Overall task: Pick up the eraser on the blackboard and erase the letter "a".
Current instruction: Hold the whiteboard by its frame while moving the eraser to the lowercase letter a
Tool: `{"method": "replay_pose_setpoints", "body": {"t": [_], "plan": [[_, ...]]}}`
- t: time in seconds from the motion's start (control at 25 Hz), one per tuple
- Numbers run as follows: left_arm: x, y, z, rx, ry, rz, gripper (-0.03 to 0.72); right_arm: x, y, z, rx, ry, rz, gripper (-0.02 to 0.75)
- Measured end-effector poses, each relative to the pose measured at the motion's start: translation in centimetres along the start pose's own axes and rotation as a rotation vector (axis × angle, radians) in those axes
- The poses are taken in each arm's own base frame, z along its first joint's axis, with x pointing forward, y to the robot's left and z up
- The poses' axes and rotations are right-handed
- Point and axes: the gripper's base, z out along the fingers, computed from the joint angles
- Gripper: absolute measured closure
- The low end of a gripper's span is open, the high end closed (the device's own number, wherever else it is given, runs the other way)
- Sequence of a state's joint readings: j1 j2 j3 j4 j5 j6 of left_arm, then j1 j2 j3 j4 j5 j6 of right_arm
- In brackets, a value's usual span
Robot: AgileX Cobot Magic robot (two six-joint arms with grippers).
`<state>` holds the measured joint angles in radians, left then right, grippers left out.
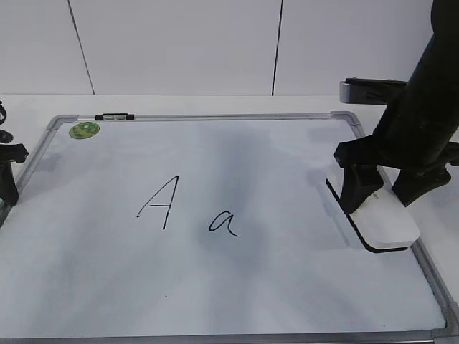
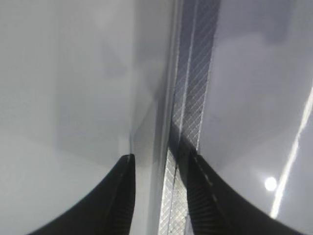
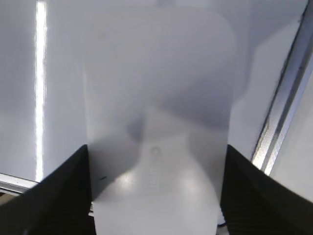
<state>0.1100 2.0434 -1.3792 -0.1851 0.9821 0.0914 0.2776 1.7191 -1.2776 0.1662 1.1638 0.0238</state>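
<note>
The white eraser (image 1: pixel 387 223) lies on the blackboard (image 1: pixel 287 287) at its right edge, black felt down. My right gripper (image 1: pixel 379 205) straddles it from above, and in the right wrist view both black fingers press against the long sides of the eraser (image 3: pixel 156 98), so the gripper (image 3: pixel 156 196) is shut on it. The small cursive letter "a" (image 1: pixel 224 223) is near the board's middle, left of the eraser. My left gripper (image 1: pixel 7 179) is open and empty at the board's left frame (image 2: pixel 188 107), its fingers (image 2: pixel 156 169) apart just above it.
A taller capital "A" (image 1: pixel 161 203) stands left of the "a". A round green sticker (image 1: pixel 84 130) and a small black clip (image 1: pixel 115 115) are at the board's far left corner. A dark, silver-ended part juts from the right arm.
</note>
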Motion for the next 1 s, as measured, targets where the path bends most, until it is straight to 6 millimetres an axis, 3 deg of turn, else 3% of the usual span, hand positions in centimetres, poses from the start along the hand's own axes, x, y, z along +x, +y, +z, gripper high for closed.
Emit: {"method": "replay_pose_setpoints", "body": {"t": [0.32, 0.6, 1.0], "plan": [[-0.02, 0.16, 0.12, 0.018, 0.009, -0.020, 0.485, 0.00, 0.00, 0.00, 0.000, 0.000, -0.002, 0.185], [-0.12, 0.15, 0.07, 0.029, 0.015, -0.028, 0.652, 0.00, 0.14, 0.00, -0.015, 0.000, -0.033, 0.185], [-0.09, 0.17, 0.08, 0.027, 0.017, -0.018, 0.668, -0.31, 0.35, 0.55, -0.043, 0.035, -0.058, 0.185]]}}
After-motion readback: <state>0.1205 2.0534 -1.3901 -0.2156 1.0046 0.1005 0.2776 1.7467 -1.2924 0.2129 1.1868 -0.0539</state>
